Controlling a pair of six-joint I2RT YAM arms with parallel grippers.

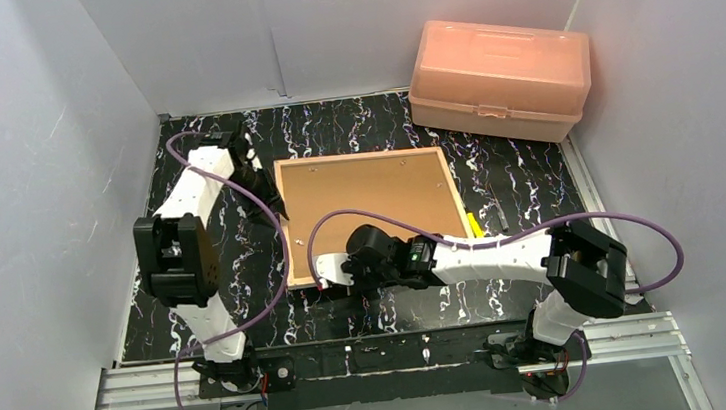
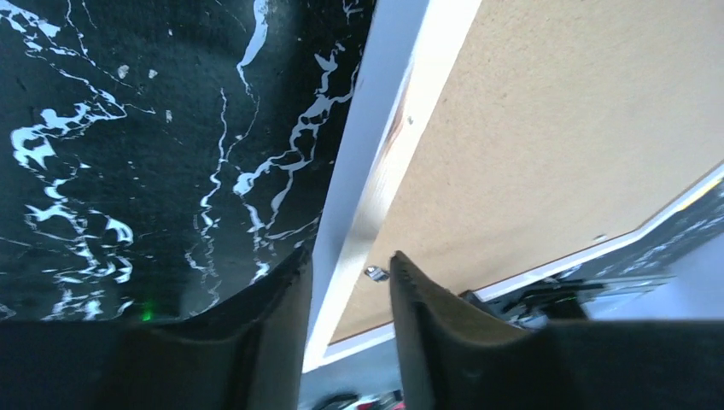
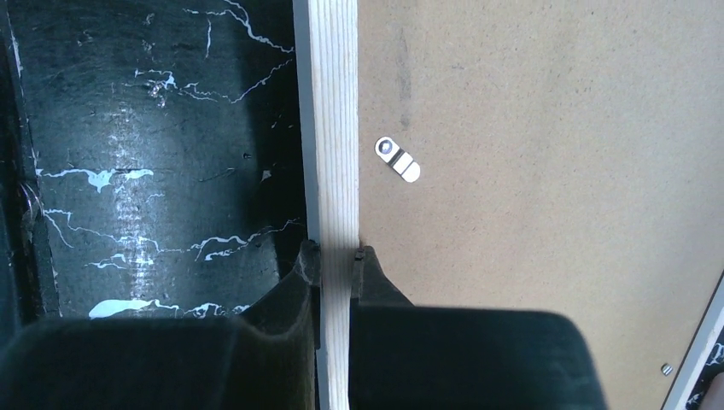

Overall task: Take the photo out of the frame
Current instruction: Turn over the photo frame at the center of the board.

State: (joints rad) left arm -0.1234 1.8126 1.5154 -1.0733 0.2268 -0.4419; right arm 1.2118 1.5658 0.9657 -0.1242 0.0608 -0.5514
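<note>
The frame (image 1: 284, 223) lies face down on the black marbled table, showing its light wood edges and the plain brown backing board (image 1: 369, 199). The photo is hidden under that board. My right gripper (image 1: 324, 281) is at the frame's near edge. In the right wrist view it (image 3: 337, 252) is shut on the wood rail (image 3: 335, 128), beside a small white turn clip (image 3: 398, 160). My left gripper (image 1: 279, 211) is at the frame's left edge. In the left wrist view it (image 2: 348, 266) stands open astride the rail (image 2: 376, 162), with a gap at the fingers.
A pink plastic box (image 1: 499, 76) stands at the back right. A small yellow item (image 1: 474, 224) and a dark one (image 1: 503, 220) lie just right of the frame. White walls close in on the left, back and right.
</note>
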